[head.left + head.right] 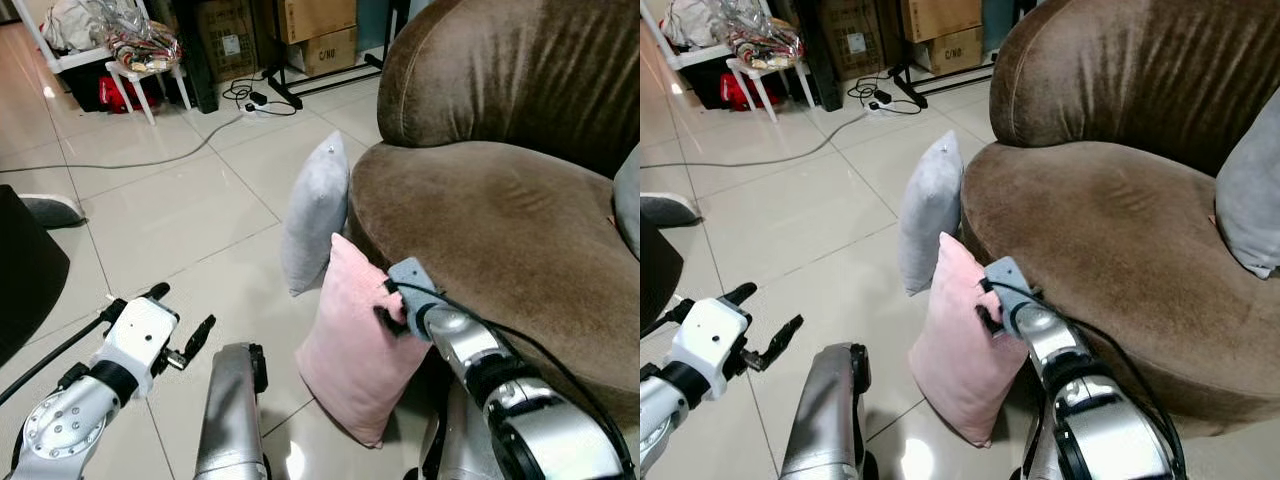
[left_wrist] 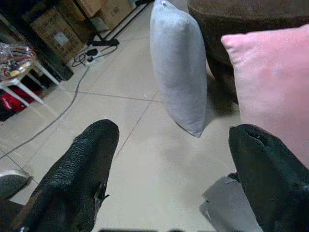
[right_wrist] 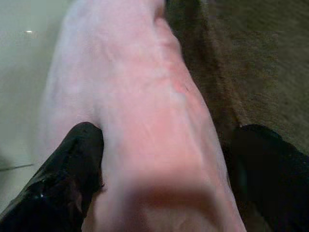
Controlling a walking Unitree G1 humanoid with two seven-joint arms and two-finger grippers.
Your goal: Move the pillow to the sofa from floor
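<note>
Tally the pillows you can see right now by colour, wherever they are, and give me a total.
Pink: 1, the pink pillow standing on the floor against the sofa, its top edge between the right gripper's fingers.
Grey: 2, the grey floor pillow leaning on the sofa front, and the grey seat pillow on the seat.
Total: 3 pillows.
</note>
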